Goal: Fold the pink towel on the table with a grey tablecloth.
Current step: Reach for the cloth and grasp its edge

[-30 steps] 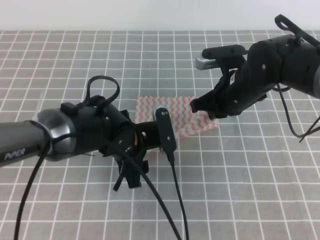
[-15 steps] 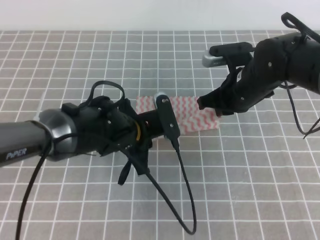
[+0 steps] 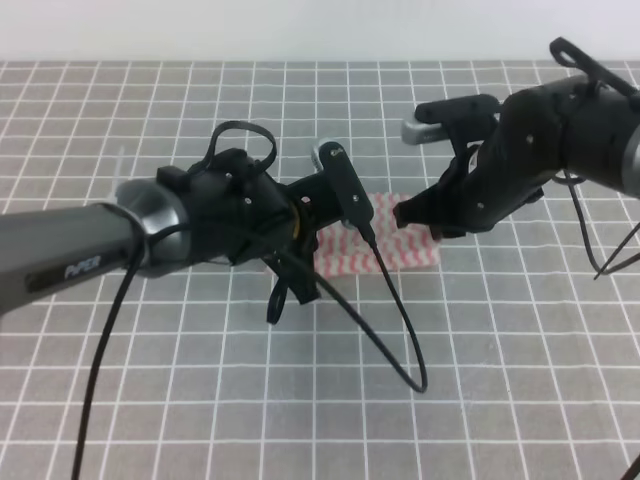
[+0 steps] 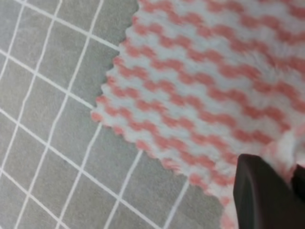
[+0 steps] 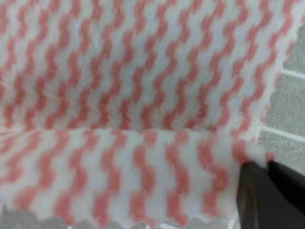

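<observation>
The pink towel [image 3: 405,250] with pink-and-white zigzag stripes lies on the grey gridded tablecloth [image 3: 480,360] at mid-table, partly hidden behind my left arm [image 3: 220,215]. In the left wrist view my left gripper [image 4: 281,186] is shut on an edge of the towel [image 4: 200,81], lifted above the tablecloth [image 4: 47,119]. My right gripper [image 3: 405,212] pinches the towel's right side. In the right wrist view the right gripper [image 5: 267,188] holds a lifted flap [image 5: 119,176] doubled over the flat layer of the towel [image 5: 143,62].
A black cable [image 3: 390,320] from my left arm loops over the tablecloth in front of the towel. Another cable [image 3: 600,250] hangs at the right edge. The pale wall [image 3: 300,30] bounds the far side of the table.
My left gripper has moved toward the far side, carrying the towel's near edge up and over it. Less of the towel shows flat. The left arm's cable has swung to the right.
</observation>
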Available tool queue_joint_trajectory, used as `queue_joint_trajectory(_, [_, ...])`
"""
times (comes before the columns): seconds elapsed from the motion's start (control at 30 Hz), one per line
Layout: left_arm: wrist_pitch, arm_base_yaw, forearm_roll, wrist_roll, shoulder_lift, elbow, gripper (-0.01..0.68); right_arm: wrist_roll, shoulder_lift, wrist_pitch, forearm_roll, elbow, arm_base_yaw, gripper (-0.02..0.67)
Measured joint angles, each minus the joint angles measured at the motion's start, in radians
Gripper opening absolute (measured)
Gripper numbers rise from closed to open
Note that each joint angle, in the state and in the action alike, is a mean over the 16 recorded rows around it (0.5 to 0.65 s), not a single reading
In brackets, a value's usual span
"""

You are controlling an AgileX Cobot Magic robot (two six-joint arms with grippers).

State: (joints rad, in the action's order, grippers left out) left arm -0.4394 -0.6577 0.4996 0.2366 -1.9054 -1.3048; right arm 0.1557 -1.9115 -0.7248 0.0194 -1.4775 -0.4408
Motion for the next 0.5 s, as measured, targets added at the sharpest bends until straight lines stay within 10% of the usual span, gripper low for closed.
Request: queue_joint_trajectory(0.5, [0.019, 0.055, -0.012, 0.004, -0.075, -0.094, 0.000, 0.000, -0.046, 0.042, -0.012, -0.027, 0.000, -0.015])
